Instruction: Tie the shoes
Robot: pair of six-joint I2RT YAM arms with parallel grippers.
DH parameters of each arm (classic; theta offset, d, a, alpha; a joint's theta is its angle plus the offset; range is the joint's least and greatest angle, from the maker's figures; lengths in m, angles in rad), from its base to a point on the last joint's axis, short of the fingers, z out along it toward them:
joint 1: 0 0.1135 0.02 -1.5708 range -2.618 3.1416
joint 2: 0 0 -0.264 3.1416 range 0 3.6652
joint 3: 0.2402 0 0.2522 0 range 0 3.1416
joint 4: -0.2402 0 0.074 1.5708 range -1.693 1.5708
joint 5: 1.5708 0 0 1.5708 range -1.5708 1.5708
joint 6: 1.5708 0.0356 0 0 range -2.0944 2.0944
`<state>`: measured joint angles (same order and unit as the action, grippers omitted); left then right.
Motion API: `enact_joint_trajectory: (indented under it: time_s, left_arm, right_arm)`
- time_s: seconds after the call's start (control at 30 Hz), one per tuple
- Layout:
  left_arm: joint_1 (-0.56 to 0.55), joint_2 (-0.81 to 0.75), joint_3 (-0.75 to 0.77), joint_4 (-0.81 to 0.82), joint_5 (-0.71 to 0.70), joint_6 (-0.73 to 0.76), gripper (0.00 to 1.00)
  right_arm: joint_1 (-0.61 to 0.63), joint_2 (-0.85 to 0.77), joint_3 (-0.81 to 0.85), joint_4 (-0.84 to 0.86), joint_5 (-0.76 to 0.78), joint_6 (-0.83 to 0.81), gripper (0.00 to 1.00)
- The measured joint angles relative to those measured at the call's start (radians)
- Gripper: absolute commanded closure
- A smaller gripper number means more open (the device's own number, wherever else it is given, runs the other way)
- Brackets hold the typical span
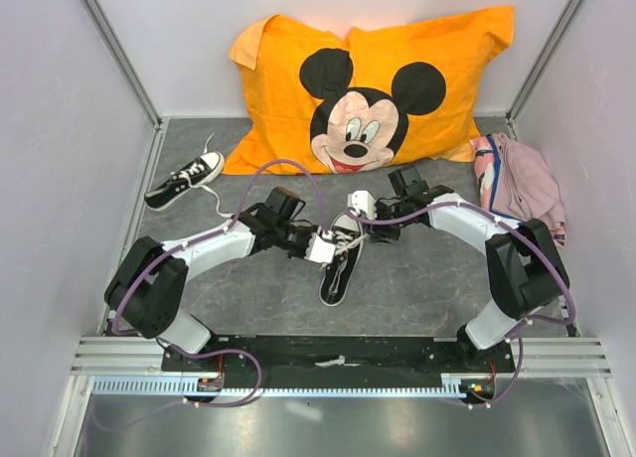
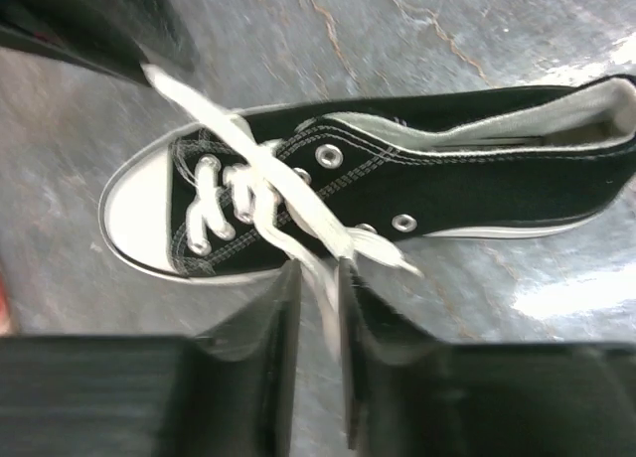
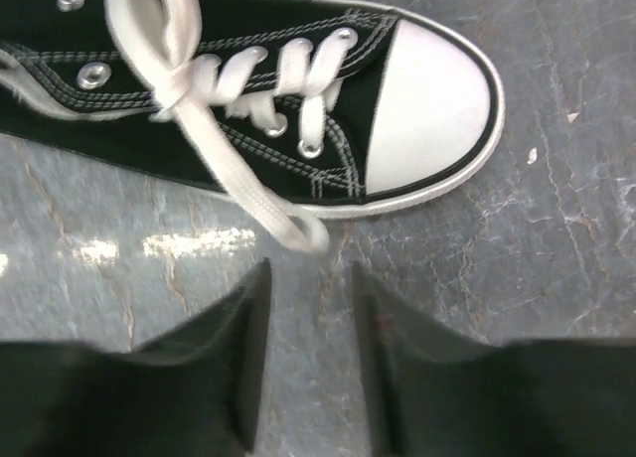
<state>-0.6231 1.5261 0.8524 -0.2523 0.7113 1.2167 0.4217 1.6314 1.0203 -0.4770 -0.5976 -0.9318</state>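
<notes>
Two risks. With left gripper [image 2: 318, 270] parted narrowly around the lace [image 2: 260, 179], shoe [image 2: 447, 179] just ahead of fingertips: may let it slip free. With right gripper [image 3: 310, 270] parted, empty, lace tail [image 3: 296, 230] just beyond: may slacken the knot [image 3: 174, 89].

From above, the left hand [image 1: 323, 246] and right hand [image 1: 364, 211] are on either side of the laced front of the middle shoe [image 1: 336, 278]. The second shoe [image 1: 185, 182], at 10 o'clock, is too small to read its lacing. In the left wrist view the shoe's heel runs off at 3 o'clock, and the lace [image 2: 323, 308] between the fingers is blurred, so contact cannot be told. In the right wrist view the heel is cut off at 9 o'clock.
</notes>
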Motion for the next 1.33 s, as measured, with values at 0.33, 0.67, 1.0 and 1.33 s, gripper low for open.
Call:
enact_joint_trajectory:
  time_s: [0.33,0.67,1.0,1.33]
  left_arm:
    - [0.088,-0.105,0.016,-0.087,-0.006,-0.199,0.01]
    - [0.161,-0.230,0.345,-0.277,-0.175,-0.689,0.01]
    - [0.286,-0.304,0.431,-0.543,-0.309,-0.966,0.01]
    - [0.310,-0.454,0.180,-0.591,-0.473,-1.057,0.01]
  right_arm:
    - [-0.008,-0.178,-0.001,-0.111,0.020,0.045,0.02]
    - [-0.146,-0.387,0.035,-0.139,0.023,0.397,0.02]
    - [-0.311,-0.440,0.035,-0.224,0.077,0.688,0.02]
    - [-0.322,-0.417,-0.019,-0.281,0.156,0.827,0.02]
